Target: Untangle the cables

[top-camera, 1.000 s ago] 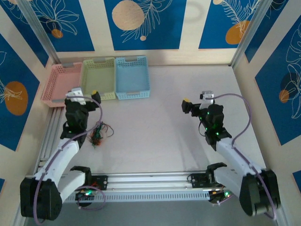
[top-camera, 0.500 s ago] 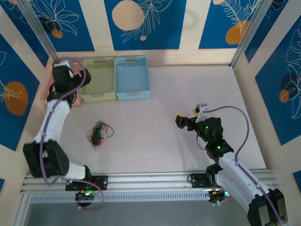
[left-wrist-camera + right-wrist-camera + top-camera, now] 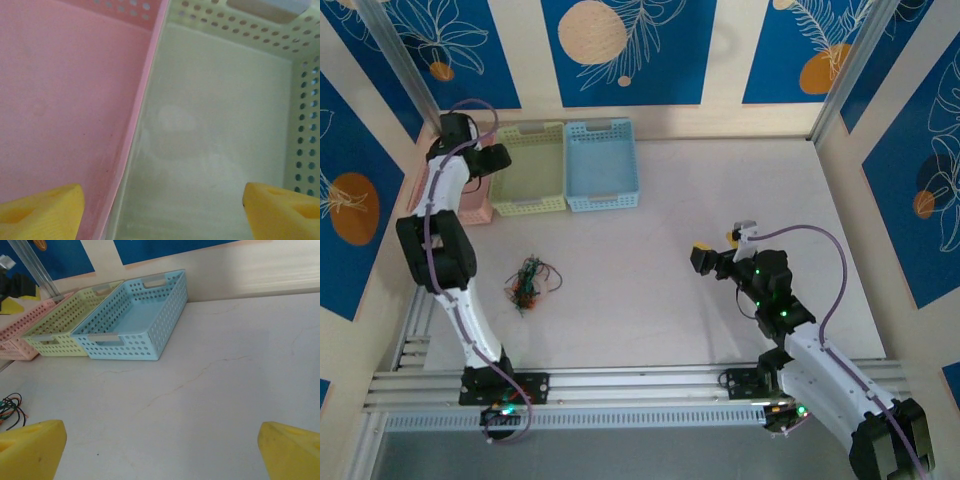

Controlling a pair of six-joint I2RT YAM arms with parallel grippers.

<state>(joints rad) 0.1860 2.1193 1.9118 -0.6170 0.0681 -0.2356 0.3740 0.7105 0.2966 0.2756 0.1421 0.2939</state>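
The cables (image 3: 528,280) lie as a small tangle of black, red-orange, brown and teal-green wires on the table at the left. Their ends also poke in at the left edge of the right wrist view as cables (image 3: 11,410). My left gripper (image 3: 487,160) hangs far from them, over the wall shared by the pink basket (image 3: 470,205) and the green basket (image 3: 530,165). It is open, left gripper (image 3: 162,215) holding nothing. My right gripper (image 3: 710,252) hovers above mid-table, right of the tangle, open and empty, seen as right gripper (image 3: 160,452).
A blue basket (image 3: 602,163) stands beside the green one along the back wall; blue basket (image 3: 135,320), green basket (image 3: 70,325) and pink basket (image 3: 20,335) stand in a row. Bare table (image 3: 650,260) lies between the tangle and the right gripper.
My left arm swung from beside the tangle to the back left, over the pink and green baskets. My right gripper drifted slightly left and nearer. The cables stayed put.
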